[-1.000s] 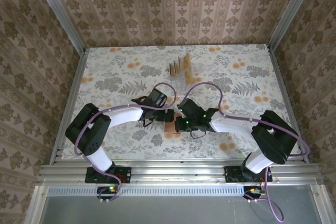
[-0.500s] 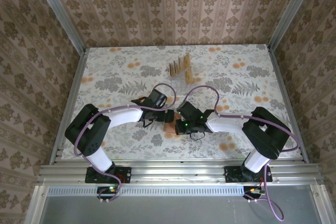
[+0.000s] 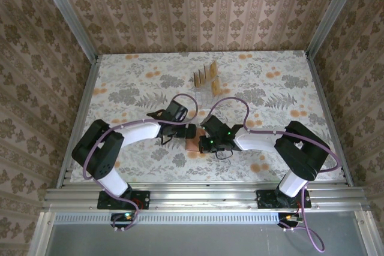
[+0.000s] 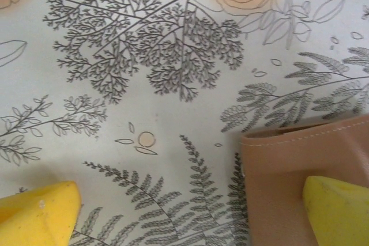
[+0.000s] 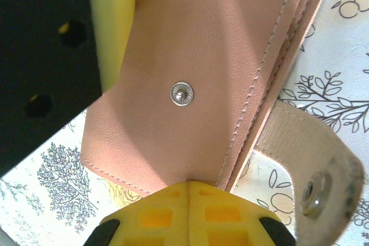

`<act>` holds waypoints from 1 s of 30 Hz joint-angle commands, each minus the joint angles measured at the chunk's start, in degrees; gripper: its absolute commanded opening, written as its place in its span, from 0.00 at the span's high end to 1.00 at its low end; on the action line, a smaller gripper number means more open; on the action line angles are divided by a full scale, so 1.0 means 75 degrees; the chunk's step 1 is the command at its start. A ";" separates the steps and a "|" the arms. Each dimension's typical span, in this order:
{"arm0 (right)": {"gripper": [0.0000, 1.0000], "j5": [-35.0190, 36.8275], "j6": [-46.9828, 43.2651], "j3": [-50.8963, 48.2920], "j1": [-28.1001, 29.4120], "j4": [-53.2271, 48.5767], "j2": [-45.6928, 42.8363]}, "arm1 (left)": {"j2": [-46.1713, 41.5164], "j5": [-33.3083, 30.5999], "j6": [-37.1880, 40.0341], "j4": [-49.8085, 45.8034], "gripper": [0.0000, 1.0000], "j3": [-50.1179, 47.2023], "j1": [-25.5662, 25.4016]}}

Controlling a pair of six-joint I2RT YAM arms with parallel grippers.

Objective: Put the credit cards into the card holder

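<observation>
Within the right pincer (image 5: 190, 193) sits one card holder (image 5: 199, 38).

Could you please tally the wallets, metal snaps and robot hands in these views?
salmon-brown leather-look folding wallet: 1
round silver metal snaps: 2
robot hands: 2, left hand and right hand
total: 5

Reaches inward with both arms, elbows out, wrists nearly meeting; spreads the left gripper (image 4: 187, 217) wide, fingertips down, one on the card holder (image 5: 190, 44); pinches the right gripper (image 5: 190, 197) tight on its edge.
</observation>
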 commanded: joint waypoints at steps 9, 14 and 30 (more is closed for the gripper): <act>1.00 0.0027 -0.0044 0.0110 0.0018 -0.0235 0.0186 | 0.0356 -0.0286 -0.0012 0.0003 0.00 -0.0279 0.0080; 0.85 0.0046 -0.0249 0.0452 -0.0248 -0.0872 -0.0606 | 0.0323 -0.0424 -0.0180 0.0001 0.00 -0.0463 0.0070; 0.67 0.0940 -0.0858 0.1682 -0.0944 -0.3255 -0.0620 | 0.0152 -0.0812 -0.0482 0.0156 0.00 -0.0910 -0.0005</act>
